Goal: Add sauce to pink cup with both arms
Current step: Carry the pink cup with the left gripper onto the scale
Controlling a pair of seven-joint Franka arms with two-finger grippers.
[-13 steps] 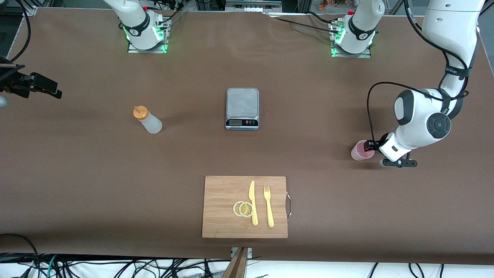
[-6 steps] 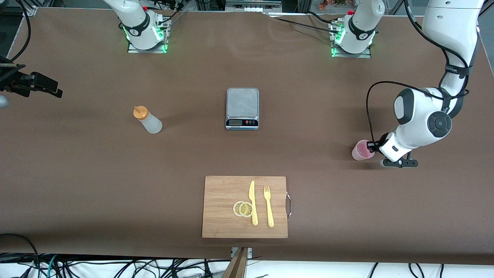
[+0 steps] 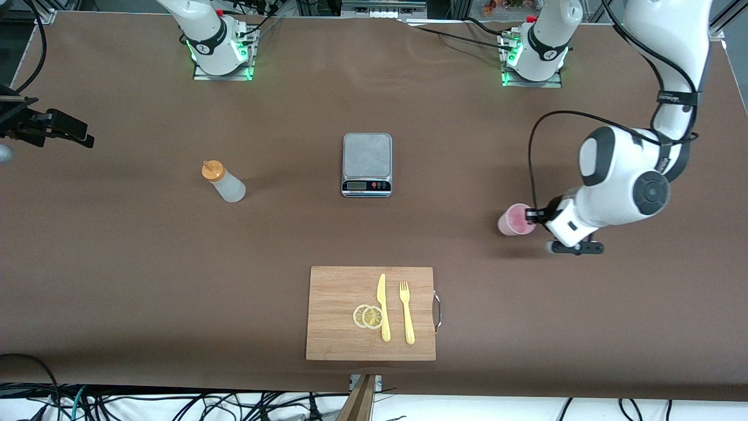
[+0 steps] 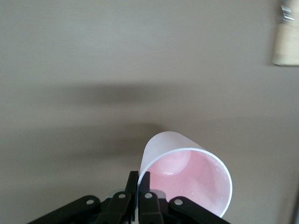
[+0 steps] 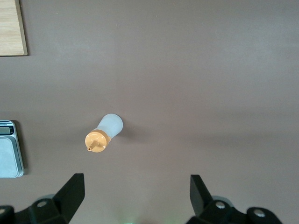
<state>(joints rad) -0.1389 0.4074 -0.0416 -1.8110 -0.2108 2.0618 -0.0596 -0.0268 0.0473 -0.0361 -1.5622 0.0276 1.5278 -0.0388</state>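
Note:
The pink cup (image 3: 514, 221) is toward the left arm's end of the table. My left gripper (image 3: 530, 215) is shut on its rim. In the left wrist view one finger is inside the cup (image 4: 187, 179) and one outside, at my left gripper (image 4: 138, 181). I cannot tell whether the cup's base touches the table. The sauce bottle (image 3: 225, 182), whitish with an orange cap, stands upright toward the right arm's end. My right gripper (image 3: 73, 133) hangs open and empty over that end's table edge. Its wrist view shows the bottle (image 5: 105, 133) below, off its open gripper (image 5: 135, 186).
A grey kitchen scale (image 3: 366, 164) sits mid-table, between the bottle and the cup. A wooden cutting board (image 3: 333, 316) lies nearer the front camera, with a yellow knife (image 3: 383, 307), a fork (image 3: 407, 313) and lemon slices (image 3: 368, 316).
My left gripper has moved the pink cup toward the middle of the table, toward the scale. The right gripper and the bottle have stayed put.

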